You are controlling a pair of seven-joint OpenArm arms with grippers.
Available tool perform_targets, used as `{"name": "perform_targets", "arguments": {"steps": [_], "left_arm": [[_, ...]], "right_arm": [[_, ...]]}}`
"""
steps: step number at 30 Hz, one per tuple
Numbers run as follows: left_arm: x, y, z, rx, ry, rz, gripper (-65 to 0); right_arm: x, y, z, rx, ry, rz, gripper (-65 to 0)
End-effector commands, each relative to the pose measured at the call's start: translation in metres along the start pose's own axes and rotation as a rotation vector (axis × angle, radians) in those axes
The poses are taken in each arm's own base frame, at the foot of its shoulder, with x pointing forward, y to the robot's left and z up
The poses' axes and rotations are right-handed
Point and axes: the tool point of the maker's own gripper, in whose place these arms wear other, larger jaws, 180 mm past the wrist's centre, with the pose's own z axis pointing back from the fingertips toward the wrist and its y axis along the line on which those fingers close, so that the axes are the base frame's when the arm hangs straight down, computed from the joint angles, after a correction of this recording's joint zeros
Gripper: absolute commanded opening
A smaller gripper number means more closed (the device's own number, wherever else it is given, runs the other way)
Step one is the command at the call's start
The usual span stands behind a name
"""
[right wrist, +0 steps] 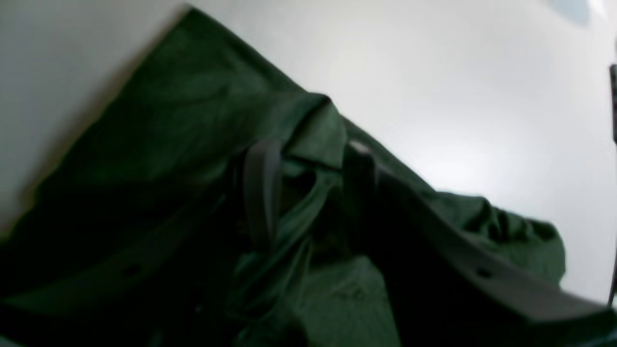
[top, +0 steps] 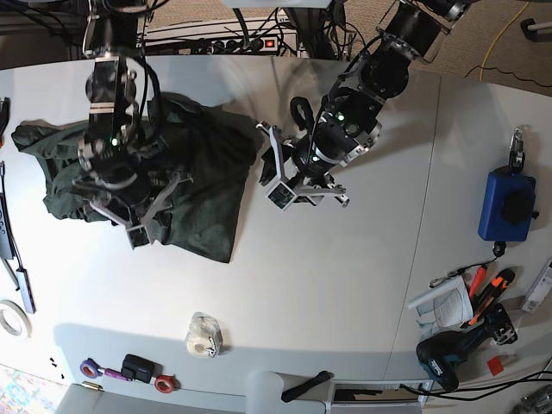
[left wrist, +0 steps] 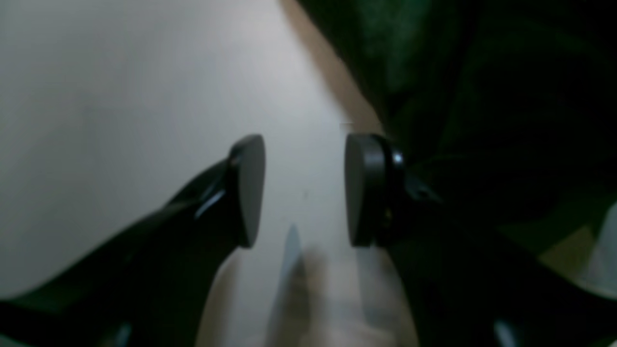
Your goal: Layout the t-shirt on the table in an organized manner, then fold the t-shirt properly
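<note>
The dark green t-shirt (top: 203, 164) lies crumpled on the left part of the white table (top: 345, 276). My right gripper (top: 141, 226) hangs over the garment's near part. In the right wrist view its jaws (right wrist: 311, 185) stand apart in the air above the t-shirt (right wrist: 193, 120), with nothing between them. My left gripper (top: 272, 168) hovers just right of the shirt's right edge. In the left wrist view the left gripper (left wrist: 304, 190) is open over bare table (left wrist: 120, 96) with nothing between its pads, and the t-shirt (left wrist: 434, 67) is at upper right.
A blue pouch (top: 504, 204) and a heap of hand tools (top: 466, 341) lie at the right edge. A crumpled tape roll (top: 203, 336) and small tape rolls (top: 121, 371) sit near the front. Long tools (top: 13, 250) lie along the left edge.
</note>
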Motion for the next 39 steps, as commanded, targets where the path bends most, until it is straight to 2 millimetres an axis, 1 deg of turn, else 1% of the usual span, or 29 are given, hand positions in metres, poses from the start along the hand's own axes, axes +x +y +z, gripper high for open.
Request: {"name": "perform_targets", "arguments": {"steps": [1,4,6,8,11,16,18,20,23,24,30,36,39], "left_arm": [[0.017,0.005,0.001,0.012,-0.055,-0.002,-37.1],[0.016,0.007,0.002,0.020,-0.053,0.002,-37.1],[0.016,0.007,0.002,0.020,-0.053,0.002,-37.1],[0.016,0.007,0.002,0.019,-0.053,0.002,-37.1],[0.016,0.007,0.002,0.019,-0.053,0.002,-37.1],[0.016,0.007,0.002,0.019,-0.053,0.002,-37.1],[0.016,0.007,0.002,0.019,-0.053,0.002,-37.1],[0.016,0.007,0.002,0.019,-0.053,0.002,-37.1],[0.016,0.007,0.002,0.018,-0.053,0.001,-37.1],[0.016,0.006,0.002,0.016,-0.053,-0.001,-37.1],[0.016,0.005,0.002,0.007,-0.053,-0.007,-37.1],[0.016,0.004,0.002,0.001,-0.055,0.001,-37.1],[0.016,0.004,0.002,0.001,-0.055,0.001,-37.1]], "right_arm": [[0.018,-0.003,0.012,-0.014,-0.069,0.021,-43.2],[0.023,0.009,0.037,0.003,-0.104,0.067,-43.3],[0.022,0.017,0.051,0.016,-0.104,0.097,-43.3],[0.015,0.024,0.062,0.029,-0.084,0.121,-43.3],[-0.004,0.035,0.072,0.061,-0.024,0.149,-43.3],[-0.046,0.050,0.080,0.105,0.100,0.148,-43.2],[-0.058,0.055,0.084,0.123,0.133,0.150,-43.0],[-0.064,0.060,0.087,0.139,0.141,0.151,-39.3],[-0.066,0.063,0.088,0.147,0.134,0.148,-32.3],[-0.066,0.062,0.088,0.142,0.134,0.152,-31.4],[-0.062,0.042,0.085,0.020,0.121,0.108,-31.3],[-0.060,0.048,0.084,0.017,0.112,0.060,-31.3],[-0.066,0.048,0.084,0.015,0.144,0.051,-31.3]]}}
